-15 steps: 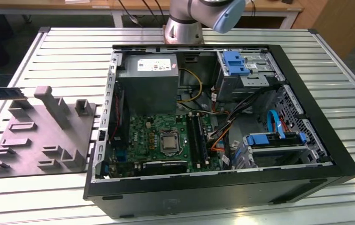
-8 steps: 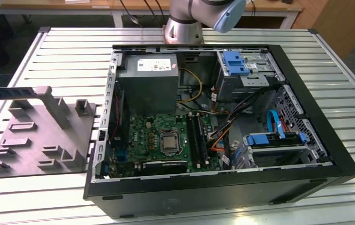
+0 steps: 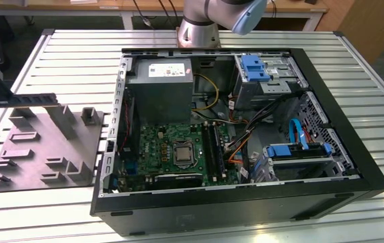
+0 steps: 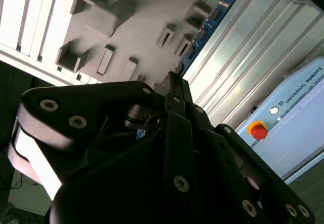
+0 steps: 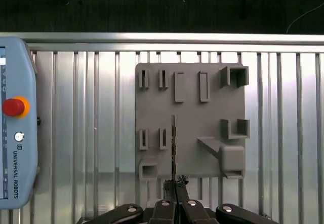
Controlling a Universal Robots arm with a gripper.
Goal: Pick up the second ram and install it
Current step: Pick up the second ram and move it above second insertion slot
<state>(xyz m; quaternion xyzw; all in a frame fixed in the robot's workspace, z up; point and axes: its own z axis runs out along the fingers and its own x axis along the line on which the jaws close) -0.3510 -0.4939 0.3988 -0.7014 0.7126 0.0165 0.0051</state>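
**A:** Where is the stick right now?

**B:** I see the second ram (image 3: 30,97) far over on the exterior view's left. It is up over the grey tray (image 3: 40,149), not in the computer.

**A:** What is holding it?

**B:** My end effector (image 5: 174,186) is. In the first wrist view its two fingers are pinched tight near the middle of the ram. The ram sticks straight out from the tips, and I see just its thin edge there. In the second wrist view the ram (image 4: 207,26) shows its blue flat side.

**A:** Does it touch the tray?

**B:** No. It is right above it.

**A:** Which way does it point?

**B:** In the exterior view its long side runs left to right. One end points toward the computer case (image 3: 246,205).

**A:** And where does it belong?

**B:** I go right across the bench (image 3: 77,55) and into the case. There is the green motherboard (image 3: 155,147), then the silver socket (image 3: 182,154). Just beside the socket, on the exterior view's right, are the long black slots (image 3: 214,147).

**A:** Do they line up with the ram?

**B:** No. The slots run up and down in that view, so I think the ram lies crosswise to them. They are also well apart from it.
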